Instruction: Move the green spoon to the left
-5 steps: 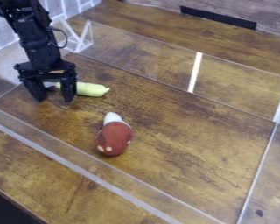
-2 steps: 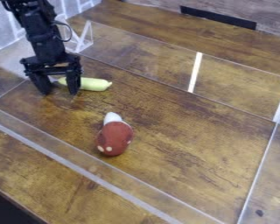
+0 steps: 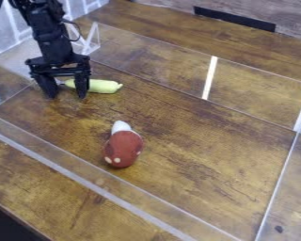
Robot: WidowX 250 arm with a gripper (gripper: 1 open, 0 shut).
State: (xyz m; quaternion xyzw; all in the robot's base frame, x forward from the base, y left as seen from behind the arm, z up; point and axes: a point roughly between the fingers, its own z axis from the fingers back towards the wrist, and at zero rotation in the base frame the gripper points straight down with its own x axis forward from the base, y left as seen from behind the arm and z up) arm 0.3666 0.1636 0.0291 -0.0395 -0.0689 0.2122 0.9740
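Jaws of the black gripper (image 3: 61,83) stand wide apart and hold nothing. They point down at the wooden desk (image 3: 179,141), near its far left part. The green spoon (image 3: 101,87) lies flat on the desk, and its left end goes under the jaws; its silver head is hidden. A red-brown rounded thing with a white tip (image 3: 121,145) lies well apart, closer to the front.

A lab bench: wooden table (image 3: 179,113) fenced by clear acrylic walls (image 3: 65,160) (robot test pen).
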